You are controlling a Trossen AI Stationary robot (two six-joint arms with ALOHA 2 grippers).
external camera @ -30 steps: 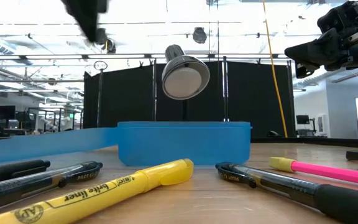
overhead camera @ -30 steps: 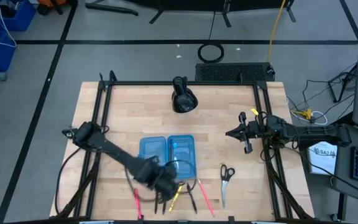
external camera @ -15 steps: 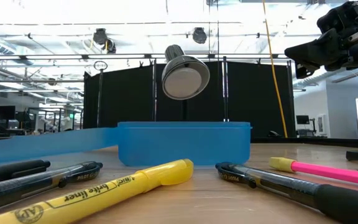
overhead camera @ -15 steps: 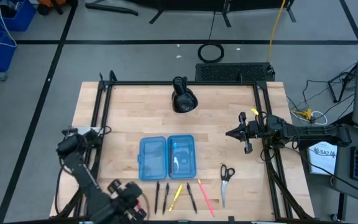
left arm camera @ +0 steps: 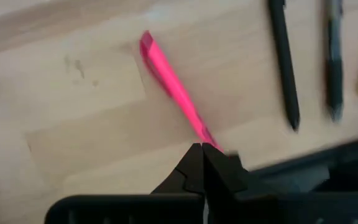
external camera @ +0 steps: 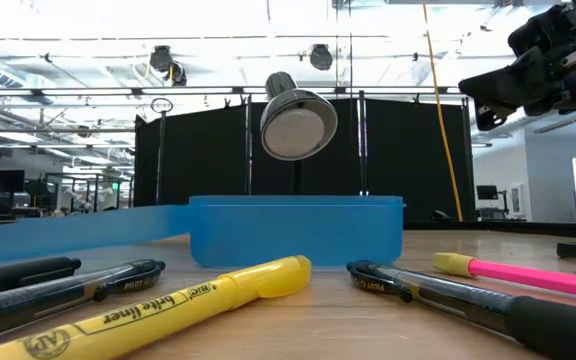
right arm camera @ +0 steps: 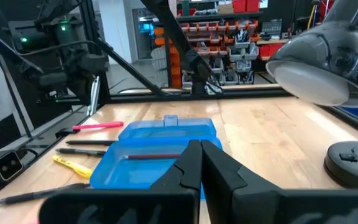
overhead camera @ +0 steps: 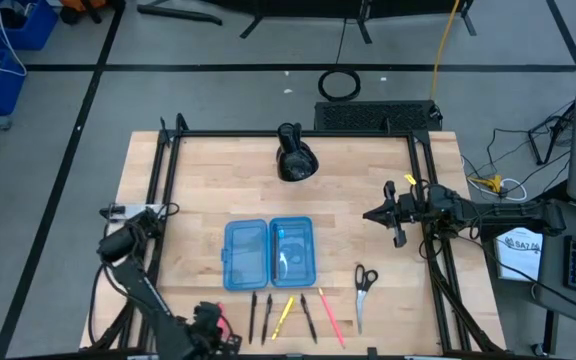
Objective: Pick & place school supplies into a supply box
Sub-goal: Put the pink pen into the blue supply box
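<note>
The open light-blue supply box (overhead camera: 268,252) lies mid-table, and a thin red pencil (right arm camera: 154,156) lies in one half. Nearer the near edge lie black pens (overhead camera: 259,315), a yellow highlighter (overhead camera: 285,315), a pink pen (overhead camera: 330,318) and scissors (overhead camera: 365,285). Another pink pen (left arm camera: 173,87) lies flat on the wood, left of the row. My left gripper (overhead camera: 213,335) is shut at the table's near edge, above that pen's near end. My right gripper (overhead camera: 380,214) is shut and hangs in the air near the right rail, holding nothing. My left gripper (left arm camera: 202,152) has its shut fingertips well above the pink pen's near end (left arm camera: 211,138). The pen lies flat on the table. The fingertips do not touch it.
A black desk lamp (overhead camera: 294,158) stands at the far middle of the table, its head over the wood. Black frame rails (overhead camera: 168,200) run along the left and right sides. Bare wood lies left of the box and between the box and the right rail.
My left arm has swung from over the pens beside the box toward the table's near-left corner and then settled at the near edge, left of the pen row. The pens it had covered show again. The right arm has kept still.
</note>
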